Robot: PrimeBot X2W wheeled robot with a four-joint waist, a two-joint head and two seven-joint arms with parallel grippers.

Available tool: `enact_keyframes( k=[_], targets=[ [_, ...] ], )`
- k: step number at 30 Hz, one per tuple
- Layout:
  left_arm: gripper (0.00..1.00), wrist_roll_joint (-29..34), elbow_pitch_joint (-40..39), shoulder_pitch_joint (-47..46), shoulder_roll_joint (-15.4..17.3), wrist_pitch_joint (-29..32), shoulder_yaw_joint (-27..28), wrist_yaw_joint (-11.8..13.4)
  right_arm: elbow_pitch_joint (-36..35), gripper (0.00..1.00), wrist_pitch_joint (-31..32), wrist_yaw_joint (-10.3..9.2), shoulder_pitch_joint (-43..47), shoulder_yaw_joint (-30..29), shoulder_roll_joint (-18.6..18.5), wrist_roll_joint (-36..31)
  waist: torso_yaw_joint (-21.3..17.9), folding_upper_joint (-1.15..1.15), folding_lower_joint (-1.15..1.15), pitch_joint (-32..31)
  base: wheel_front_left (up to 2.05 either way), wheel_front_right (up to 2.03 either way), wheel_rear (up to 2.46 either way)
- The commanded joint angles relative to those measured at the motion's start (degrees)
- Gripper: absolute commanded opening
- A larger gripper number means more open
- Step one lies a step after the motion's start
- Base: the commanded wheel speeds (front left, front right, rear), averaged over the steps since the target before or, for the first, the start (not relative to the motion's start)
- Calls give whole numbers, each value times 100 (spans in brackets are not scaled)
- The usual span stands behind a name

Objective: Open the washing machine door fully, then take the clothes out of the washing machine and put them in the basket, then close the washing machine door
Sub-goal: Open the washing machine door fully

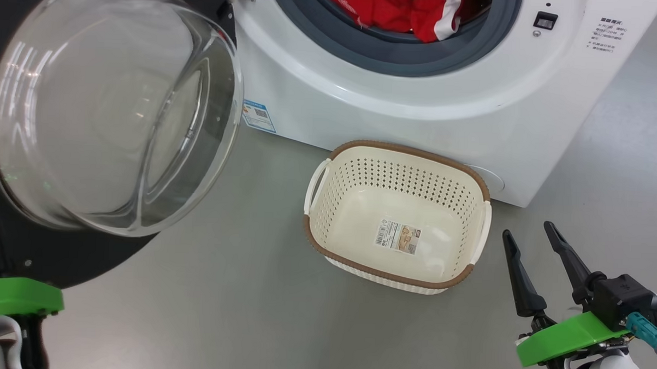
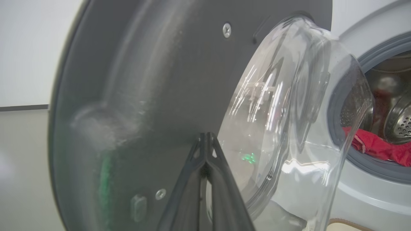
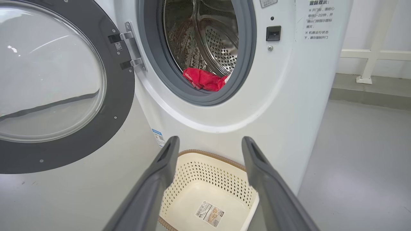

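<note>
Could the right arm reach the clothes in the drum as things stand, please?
Probably yes: the door stands swung aside, the open right pincer faces the washing machine opening, and nothing seems to block the way to the clothes.

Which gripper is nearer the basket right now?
Right. The right gripper hovers open just off the basket's right side. The left gripper is shut, close to the open door, well off to the basket's left.

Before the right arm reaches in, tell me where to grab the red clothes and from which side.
Pinch the bunched front fold of the clothes, heaped against the lower lip of the gasket. Come into the drum from the front, slightly above: the pile lies low, and the open right gripper faces it.
</note>
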Motion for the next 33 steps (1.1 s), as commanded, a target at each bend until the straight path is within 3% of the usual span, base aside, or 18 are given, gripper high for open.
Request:
enact_keyframes(
  k=[1,18,27,33],
  targets=[
    [0,67,-33,-223,386,-51,306,17,-151,100,-37,36,-154,109,-65,-72,-28,0,0,36,0,0,0],
    [0,468,1075,-885,1071,-51,999,-19,-180,100,-37,36,-293,165,-117,-101,-241,0,0,270,0,0,0],
    [0,544,1412,-1059,1209,-51,1124,-54,-169,100,-37,36,-300,184,-99,-104,-307,0,0,259,0,0,0],
    [0,407,1522,-1114,1113,-51,1194,-86,-149,100,-37,36,-255,163,-82,-110,-274,0,0,159,0,0,0]
  ],
)
